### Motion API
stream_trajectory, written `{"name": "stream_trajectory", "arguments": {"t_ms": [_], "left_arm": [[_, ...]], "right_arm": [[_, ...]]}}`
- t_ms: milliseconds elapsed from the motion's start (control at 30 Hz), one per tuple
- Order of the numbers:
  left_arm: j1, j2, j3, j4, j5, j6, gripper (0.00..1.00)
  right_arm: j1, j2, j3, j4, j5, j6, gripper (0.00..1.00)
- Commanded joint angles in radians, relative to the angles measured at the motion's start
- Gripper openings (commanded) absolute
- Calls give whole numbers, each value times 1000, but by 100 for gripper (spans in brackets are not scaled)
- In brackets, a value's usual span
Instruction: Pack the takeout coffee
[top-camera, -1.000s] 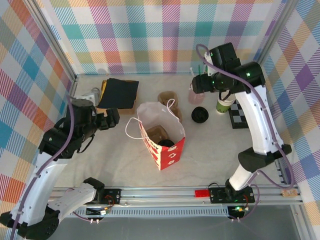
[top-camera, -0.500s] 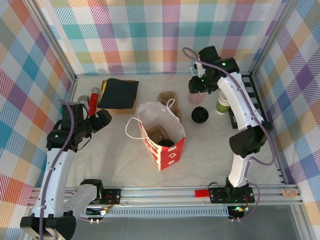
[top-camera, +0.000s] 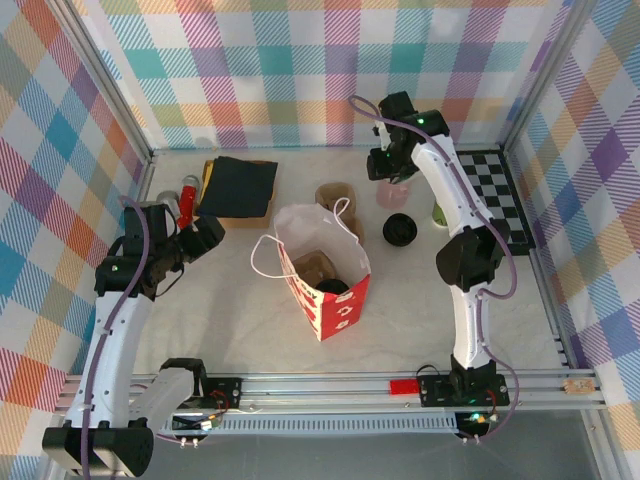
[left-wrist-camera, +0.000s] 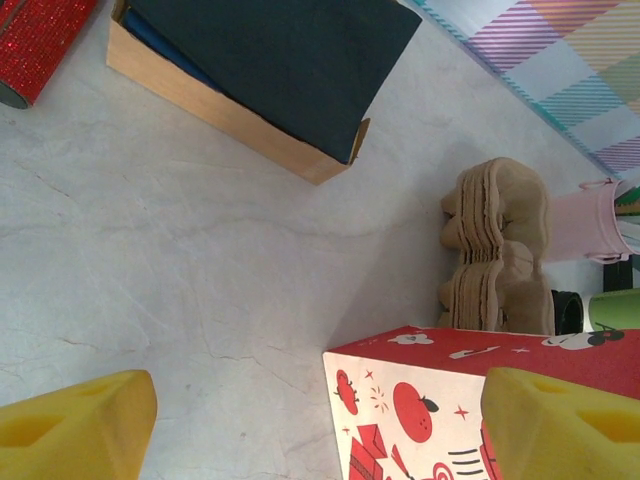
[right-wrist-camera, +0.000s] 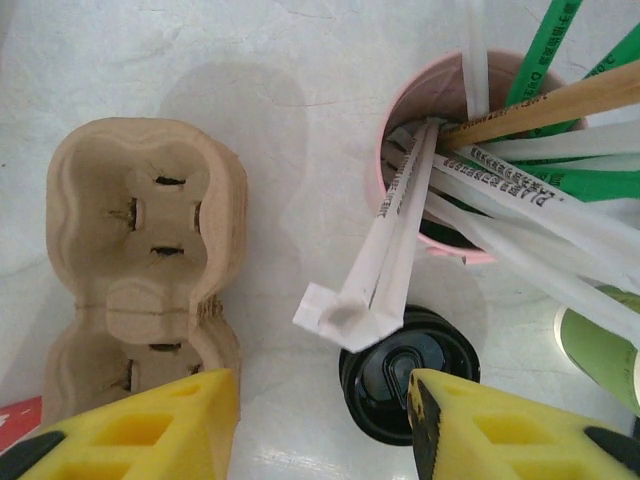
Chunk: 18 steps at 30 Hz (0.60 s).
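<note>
The takeout coffee (top-camera: 335, 288) shows as a black lid inside the red-and-white paper bag (top-camera: 340, 305), beside a brown carrier; its body is hidden. My right gripper (top-camera: 384, 167) hangs open over the pink cup of straws (top-camera: 392, 193). In the right wrist view its jaws (right-wrist-camera: 320, 420) stand apart, with a paper-wrapped straw (right-wrist-camera: 385, 250) drooping between them above a stack of black lids (right-wrist-camera: 380, 385). My left gripper (top-camera: 207, 236) is open to the left of the bag, and its yellow fingers (left-wrist-camera: 80, 420) frame the bag's corner (left-wrist-camera: 420, 410).
A stack of brown cup carriers (top-camera: 335, 197) (right-wrist-camera: 140, 240) sits behind the bag. Back left, a box of black napkins (top-camera: 238, 186) lies next to a red can (top-camera: 186, 190). A white-rimmed green cup (right-wrist-camera: 600, 350) and a checkerboard (top-camera: 495, 190) are on the right.
My right arm has swung left and down above the pink straw cup, and its jaws have narrowed. My left arm has come down slightly.
</note>
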Motion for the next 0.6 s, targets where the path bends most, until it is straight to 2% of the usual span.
{"name": "stream_trajectory", "arguments": {"t_ms": [0, 200, 567], "left_arm": [[14, 0, -1, 8, -11, 20, 84], [16, 9, 7, 11, -11, 22, 83], [17, 15, 18, 12, -14, 32, 80]], "right_arm": [[-4, 32, 49, -2, 21, 8, 49], [-5, 61, 60, 16, 34, 8, 48], [-8, 110, 80, 35, 52, 5, 37]]}}
